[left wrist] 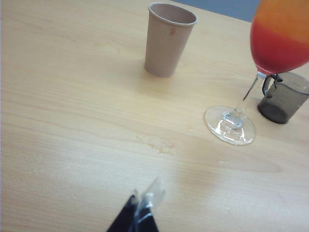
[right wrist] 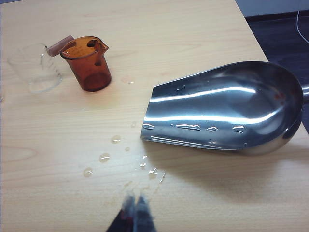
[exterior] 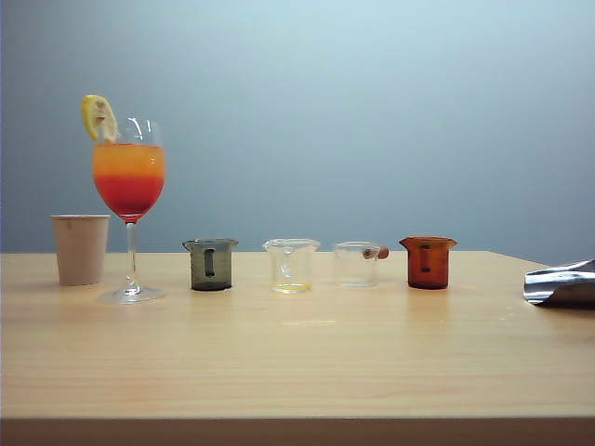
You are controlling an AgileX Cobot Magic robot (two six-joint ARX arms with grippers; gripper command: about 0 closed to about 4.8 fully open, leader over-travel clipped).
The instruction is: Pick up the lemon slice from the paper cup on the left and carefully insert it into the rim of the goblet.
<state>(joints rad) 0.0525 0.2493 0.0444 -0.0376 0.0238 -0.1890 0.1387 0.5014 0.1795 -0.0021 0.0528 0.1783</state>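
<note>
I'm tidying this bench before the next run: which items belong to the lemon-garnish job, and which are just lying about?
Job items: yellow lemon slice on the rim of the tall clear stemmed goblet; beige paper cup.

Lying about: grey beaker, two clear glass beakers, amber beaker, steel scoop.

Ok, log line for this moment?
lemon slice on goblet rim | paper cup beside goblet | left gripper shut, empty, clear | right gripper shut, by scoop

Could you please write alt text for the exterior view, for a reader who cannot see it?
A lemon slice sits on the rim of a goblet of orange-over-red drink, beside a paper cup at the wooden table's left. Four small beakers line up to the right; no claw shows.
</note>
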